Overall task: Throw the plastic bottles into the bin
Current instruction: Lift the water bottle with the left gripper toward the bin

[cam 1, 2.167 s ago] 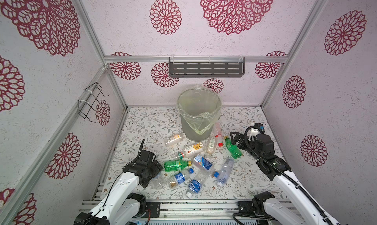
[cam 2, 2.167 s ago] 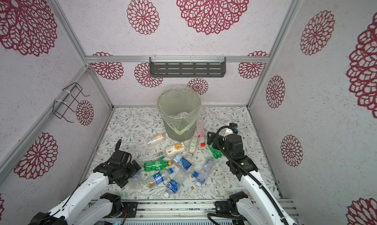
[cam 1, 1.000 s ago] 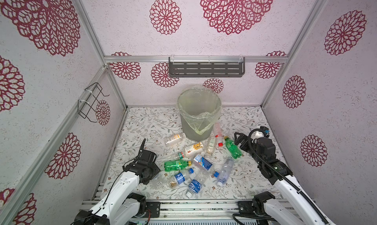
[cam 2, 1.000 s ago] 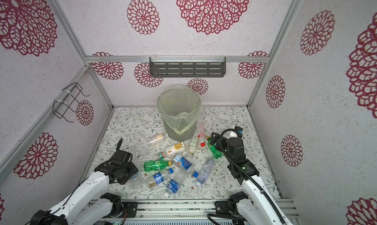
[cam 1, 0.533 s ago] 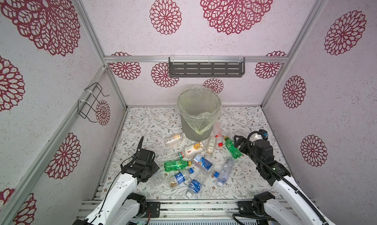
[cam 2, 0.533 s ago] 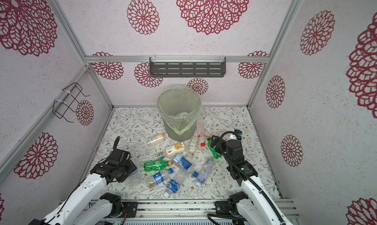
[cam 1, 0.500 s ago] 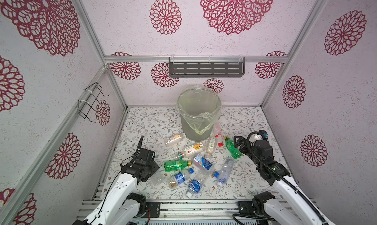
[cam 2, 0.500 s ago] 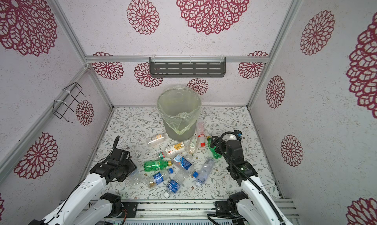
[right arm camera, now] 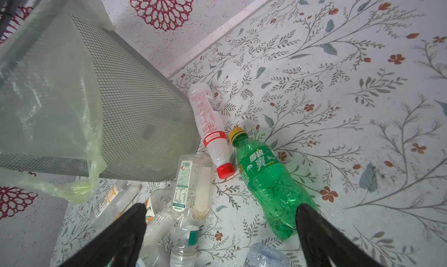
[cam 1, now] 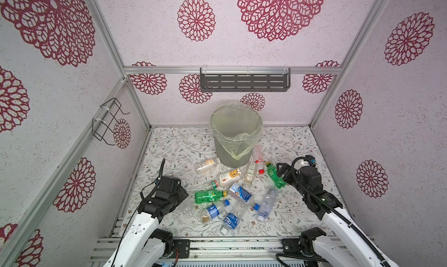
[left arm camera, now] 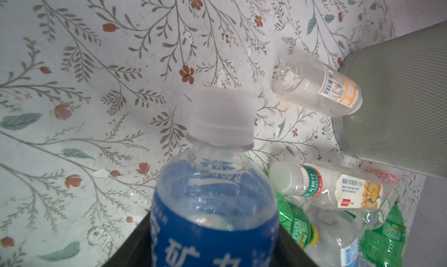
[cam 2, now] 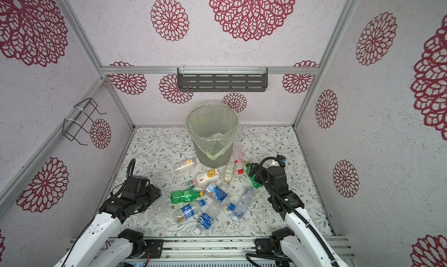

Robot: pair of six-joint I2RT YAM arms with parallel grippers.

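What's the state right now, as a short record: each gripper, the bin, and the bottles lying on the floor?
left gripper: fingers shut on blue-label bottle
right gripper: fingers open, well above green bottle, next to red-capped bottle
bin: upright, bag-lined, no bottle visible inside
loose bottles: about a dozen lying on floor in front of bin
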